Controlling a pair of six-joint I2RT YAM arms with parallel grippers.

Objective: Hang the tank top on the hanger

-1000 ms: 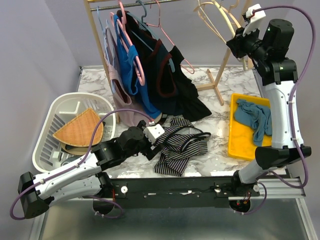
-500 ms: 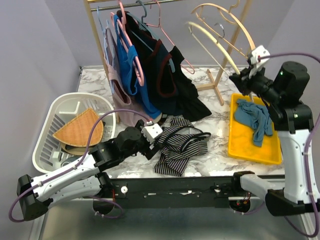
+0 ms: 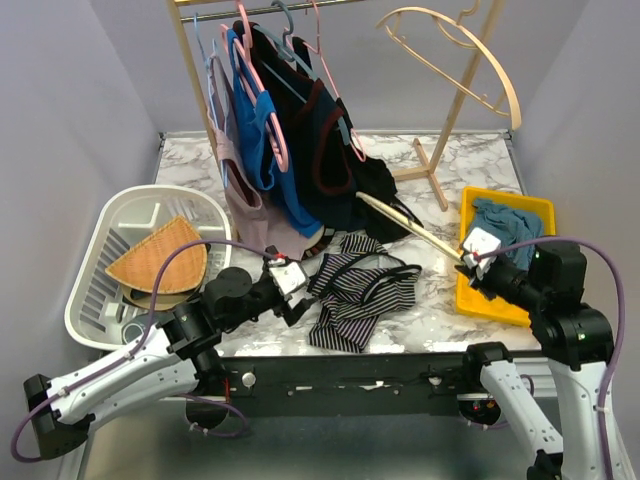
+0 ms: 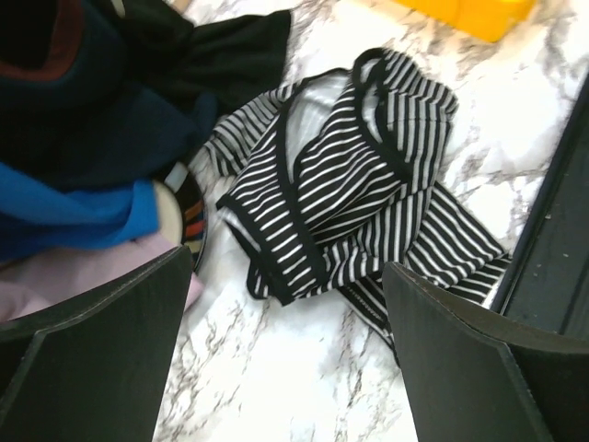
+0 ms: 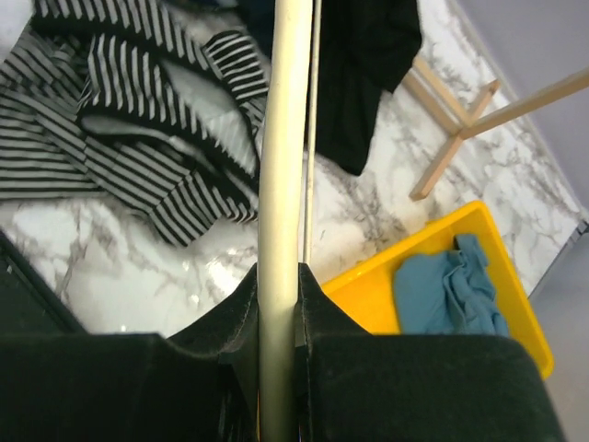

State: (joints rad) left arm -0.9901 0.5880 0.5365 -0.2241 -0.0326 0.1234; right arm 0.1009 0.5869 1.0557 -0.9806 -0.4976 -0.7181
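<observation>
The striped tank top (image 3: 365, 290) lies crumpled on the marble table near the front edge. It also shows in the left wrist view (image 4: 340, 184) and the right wrist view (image 5: 138, 120). My left gripper (image 3: 300, 298) is open and empty just left of the tank top, its fingers (image 4: 92, 359) wide apart above bare marble. My right gripper (image 3: 475, 262) is shut on one end of the cream wooden hanger (image 3: 405, 222), which slants up-left over the table toward the hanging clothes. In the right wrist view the hanger (image 5: 281, 138) runs straight up from the closed jaws.
A second cream hanger (image 3: 470, 50) hangs on the wooden rack (image 3: 435, 165). Pink hangers and dark and blue garments (image 3: 300, 150) hang at the back. A yellow tray (image 3: 470, 295) holds a teal cloth (image 3: 505, 225). A white basket (image 3: 110, 225) stands at the left.
My right arm has come down from the rack with the cream hanger, from high at the back right to low beside the yellow tray. My left gripper has drawn back slightly left.
</observation>
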